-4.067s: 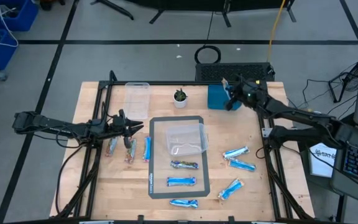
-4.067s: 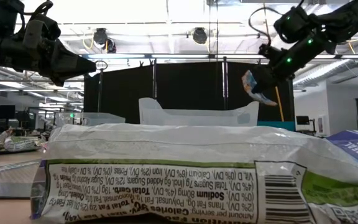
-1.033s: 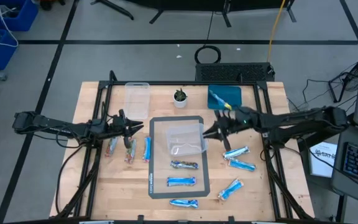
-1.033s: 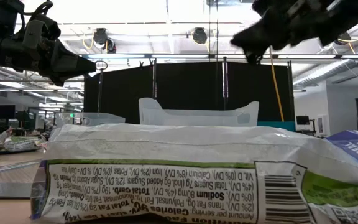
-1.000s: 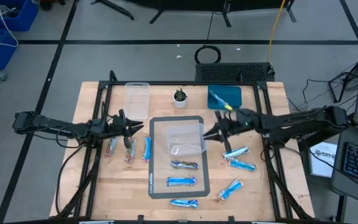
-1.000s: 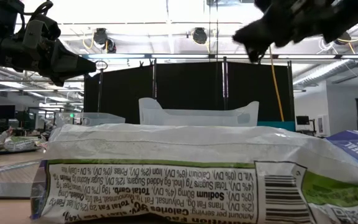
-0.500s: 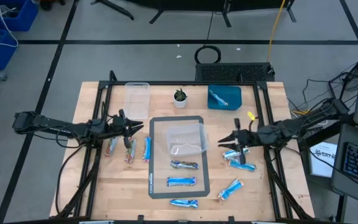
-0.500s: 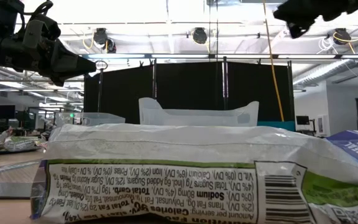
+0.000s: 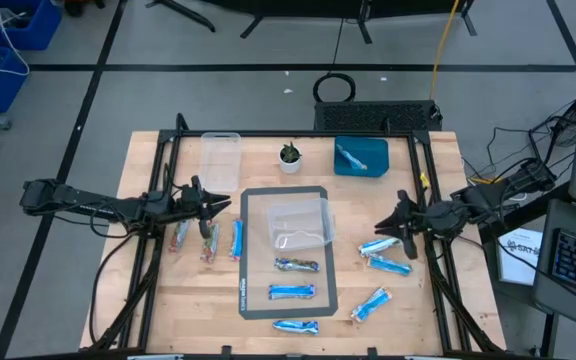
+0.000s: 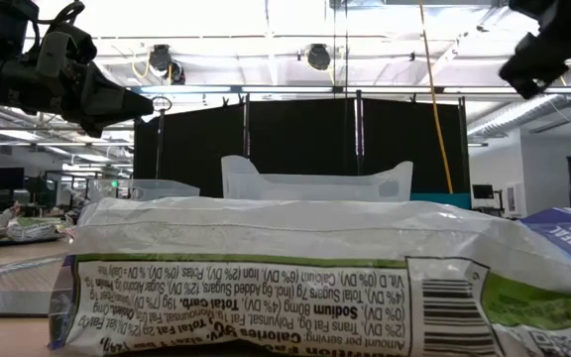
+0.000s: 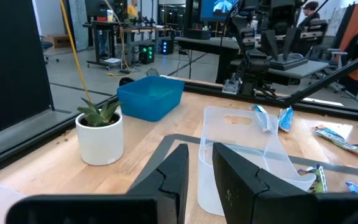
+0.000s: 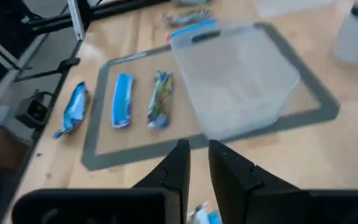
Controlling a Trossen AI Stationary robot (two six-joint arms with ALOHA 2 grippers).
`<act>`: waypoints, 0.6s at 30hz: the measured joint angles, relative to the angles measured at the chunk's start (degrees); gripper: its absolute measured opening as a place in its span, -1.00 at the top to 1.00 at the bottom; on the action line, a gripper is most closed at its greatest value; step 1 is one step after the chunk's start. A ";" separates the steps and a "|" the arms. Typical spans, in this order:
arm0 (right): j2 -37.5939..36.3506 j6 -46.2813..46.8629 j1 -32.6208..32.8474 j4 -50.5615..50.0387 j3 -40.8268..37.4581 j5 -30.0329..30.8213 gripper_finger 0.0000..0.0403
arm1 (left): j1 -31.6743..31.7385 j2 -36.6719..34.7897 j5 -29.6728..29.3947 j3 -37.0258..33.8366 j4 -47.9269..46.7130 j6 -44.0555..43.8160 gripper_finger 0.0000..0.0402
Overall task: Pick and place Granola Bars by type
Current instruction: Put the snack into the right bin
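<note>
Seen from above, a wooden bench (image 9: 148, 310) fills the middle of the frame. Nearest the lower edge, light blue foil Granola Bars (image 9: 294, 326) lie scattered: two on a grey mat (image 9: 244, 300) at centre, one just off its near edge, three more at right, and three at left, some of them brownish-pink. The right gripper (image 9: 400, 222) hovers at centre right, well above a blue bar (image 9: 378, 245), its jaws nearly closed and holding nothing. Judged from this, jaws that narrow may fail to straddle the bar, or nudge it into the bar beside it. The left gripper (image 9: 218, 204) waits at centre left, over the left bars, jaws almost closed and empty. Farther up, a clear tub (image 9: 298, 222) sits on the mat. Beyond it, a blue bin (image 9: 373, 165) at upper right already holds one bar, beside a small potted plant (image 9: 289, 156).
</note>
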 joint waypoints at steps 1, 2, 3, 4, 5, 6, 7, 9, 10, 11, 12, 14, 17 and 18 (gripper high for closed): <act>0.02 1.32 0.00 -0.80 0.00 -0.78 0.76 | -0.01 0.02 -0.01 0.00 0.00 0.01 0.61; 0.37 2.32 0.01 -1.78 0.00 -0.80 0.76 | -0.02 0.02 0.00 0.00 0.00 0.02 0.61; 1.04 3.14 0.00 -2.83 0.00 -0.80 0.76 | -0.01 0.00 -0.02 0.00 -0.01 0.01 0.61; 1.93 3.78 0.00 -3.77 0.00 -0.76 0.76 | -0.01 0.02 -0.01 0.00 0.00 0.00 0.61; 3.05 4.29 0.00 -4.99 0.00 -0.76 0.77 | -0.01 0.02 -0.02 0.00 -0.02 0.01 0.61; 4.27 4.66 0.00 -6.18 0.00 -0.78 0.78 | -0.02 0.02 0.00 0.00 -0.02 0.02 0.61; 5.76 4.76 0.00 -6.92 0.00 -0.76 0.80 | 0.00 0.02 -0.02 0.00 0.00 0.00 0.61; 8.98 4.78 0.00 -7.76 0.00 -0.78 0.83 | -0.02 0.02 0.00 0.00 0.00 0.02 0.61; 10.67 4.65 0.00 -8.05 0.00 -0.79 0.85 | -0.02 0.00 0.00 0.00 0.00 0.00 0.61; 12.53 4.42 0.00 -8.10 0.00 -0.81 0.87 | -0.01 0.02 -0.02 0.00 0.00 0.01 0.61; 14.20 4.26 0.00 -8.35 0.12 -0.97 0.88 | -0.02 0.02 -0.01 0.00 -0.02 0.00 0.61; 17.87 4.64 0.00 -11.15 1.46 -2.38 0.88 | -0.02 0.00 -0.02 0.00 0.00 0.02 0.61; 23.14 7.88 0.04 -17.13 4.15 -4.05 0.85 | -0.02 0.00 -0.02 0.00 0.00 0.00 0.61; 24.63 9.49 0.03 -18.45 4.91 -4.91 0.82 | 0.00 0.02 0.00 0.00 0.00 0.00 0.61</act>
